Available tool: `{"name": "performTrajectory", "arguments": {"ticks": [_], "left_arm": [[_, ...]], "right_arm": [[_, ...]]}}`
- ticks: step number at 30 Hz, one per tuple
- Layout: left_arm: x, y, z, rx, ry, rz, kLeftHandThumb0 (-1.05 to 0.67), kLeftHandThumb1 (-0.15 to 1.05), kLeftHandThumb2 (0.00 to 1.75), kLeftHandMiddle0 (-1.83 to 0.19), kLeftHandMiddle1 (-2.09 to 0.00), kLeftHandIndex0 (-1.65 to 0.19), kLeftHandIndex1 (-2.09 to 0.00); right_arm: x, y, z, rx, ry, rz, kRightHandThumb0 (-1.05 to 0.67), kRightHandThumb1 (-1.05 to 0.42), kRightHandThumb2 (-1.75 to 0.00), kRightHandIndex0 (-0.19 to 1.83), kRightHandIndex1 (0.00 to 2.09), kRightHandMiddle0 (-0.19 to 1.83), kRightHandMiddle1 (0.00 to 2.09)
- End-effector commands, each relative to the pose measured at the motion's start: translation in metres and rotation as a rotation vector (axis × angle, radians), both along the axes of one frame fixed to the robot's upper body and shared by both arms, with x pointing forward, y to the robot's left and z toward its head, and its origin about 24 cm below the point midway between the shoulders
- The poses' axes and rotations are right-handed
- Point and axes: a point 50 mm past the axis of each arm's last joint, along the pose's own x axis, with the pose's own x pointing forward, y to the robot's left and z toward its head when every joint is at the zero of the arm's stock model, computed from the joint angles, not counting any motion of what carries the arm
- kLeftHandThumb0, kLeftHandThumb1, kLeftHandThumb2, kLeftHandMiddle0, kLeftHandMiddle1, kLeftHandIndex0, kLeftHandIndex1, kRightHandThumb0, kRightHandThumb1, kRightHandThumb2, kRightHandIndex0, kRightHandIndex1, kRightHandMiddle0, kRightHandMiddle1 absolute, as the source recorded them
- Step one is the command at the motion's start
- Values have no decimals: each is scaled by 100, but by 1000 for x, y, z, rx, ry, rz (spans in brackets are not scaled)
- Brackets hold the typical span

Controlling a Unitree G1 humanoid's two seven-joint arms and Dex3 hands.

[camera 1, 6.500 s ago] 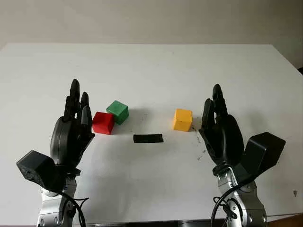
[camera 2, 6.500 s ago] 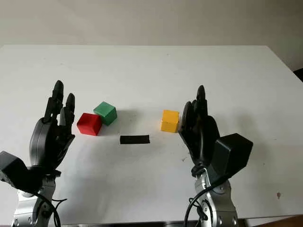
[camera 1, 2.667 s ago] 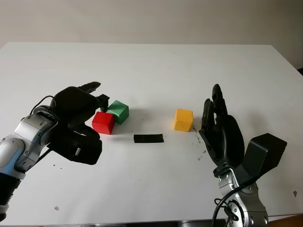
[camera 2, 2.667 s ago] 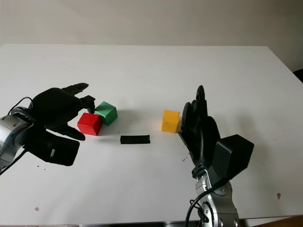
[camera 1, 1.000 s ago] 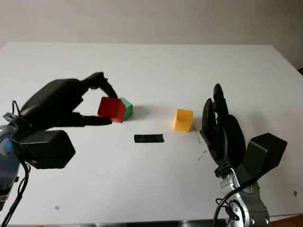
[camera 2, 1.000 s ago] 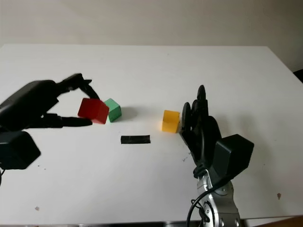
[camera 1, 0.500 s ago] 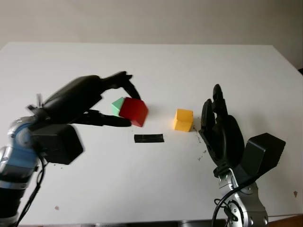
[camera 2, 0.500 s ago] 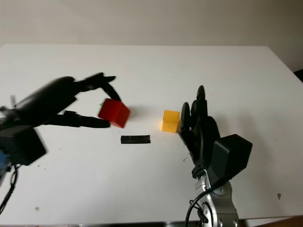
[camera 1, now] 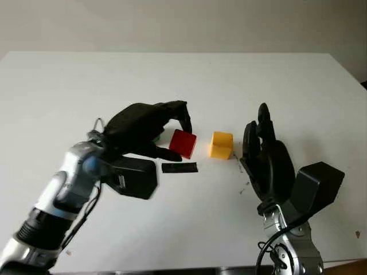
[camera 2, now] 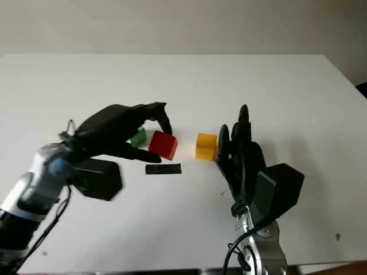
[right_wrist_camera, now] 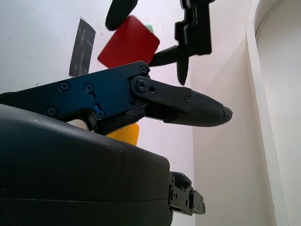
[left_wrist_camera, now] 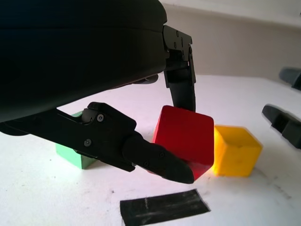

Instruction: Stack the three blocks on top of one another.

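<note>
The left robot hand (camera 1: 172, 133) is clamped on the red cube-shaped block (camera 1: 182, 143), raised just at nine o'clock of the yellow cube block (camera 1: 221, 145). The green cube block (camera 2: 137, 137) sits on the white desk (camera 1: 229, 80) behind. The right robot hand (camera 1: 265, 157) is open at three o'clock of the yellow block.

- Both eye views look forward and down over the white desk (camera 1: 241, 80) from its near edge — nearly identical scenes.
- Each wrist view sits close behind its own hand; both share the red block (left_wrist_camera: 186, 139).
</note>
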Motion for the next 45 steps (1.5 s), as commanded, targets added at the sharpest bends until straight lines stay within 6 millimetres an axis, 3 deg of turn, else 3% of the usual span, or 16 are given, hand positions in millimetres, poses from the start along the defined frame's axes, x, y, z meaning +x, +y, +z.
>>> {"name": "performTrajectory", "arguments": {"ticks": [1,8,20,21,24,29,30,32,33,36,38,41,43,45], "left_arm": [[-3,-6,7,-6,-38,-11,-34,105,8,-17,-5,-13,-163],[-6,-6,5,38,0,9,-33,105,13,-17,-6,-9,-177],[-8,0,4,100,66,64,-29,105,12,-24,-6,-24,-160],[-8,0,4,102,68,65,-28,105,13,-25,-6,-19,-179],[-8,2,4,111,72,70,-27,105,18,-26,-6,-20,-200],[-8,5,4,106,105,76,-28,105,21,-27,-6,-35,-209],[-8,5,3,106,118,78,-28,105,20,-27,-6,-39,-209],[-8,5,2,106,131,80,-29,105,20,-26,-5,-30,-208],[-8,5,1,105,132,80,-30,105,19,-26,-5,-28,-193],[-7,4,-2,105,131,78,-31,105,15,-26,-5,-26,-184],[-6,4,-4,100,142,84,-32,105,14,-26,-5,-27,-192],[-4,4,-8,103,162,91,-33,105,12,-24,-5,-26,-168],[-3,4,-9,110,172,90,-33,105,15,-23,-5,-25,-178],[-3,4,-10,113,186,91,-34,105,16,-21,-5,-22,-171]], "right_arm": [[-2,0,3,-1,-16,-6,-66,-105,-62,-19,0,-19,0],[-2,1,4,-9,-14,-5,-67,-105,-60,-19,0,-19,0],[-2,1,4,-8,-6,-9,-66,-105,-60,-19,0,-19,0],[-2,1,4,-9,-8,-9,-66,-105,-60,-19,0,-19,0],[-3,1,4,-13,-6,-9,-66,-105,-61,-19,0,-19,0],[-3,2,4,-12,-6,-6,-67,-105,-61,-19,0,-19,0],[-3,2,4,-12,-5,-5,-66,-105,-61,-19,0,-19,0],[-3,2,4,-6,-6,-7,-66,-105,-61,-19,0,-19,0],[-4,3,4,-5,-7,-7,-65,-105,-61,-19,0,-19,0],[-4,2,4,0,-10,-6,-65,-105,-61,-19,0,-19,0],[-5,2,4,-2,-8,-9,-65,-105,-61,-19,0,-19,0],[-5,1,4,-9,-7,-10,-65,-105,-61,-19,0,-19,0],[-5,1,4,-10,-3,-8,-65,-105,-61,-19,0,-19,0],[-6,1,4,-9,0,-6,-66,-105,-61,-19,0,-19,0]]}}
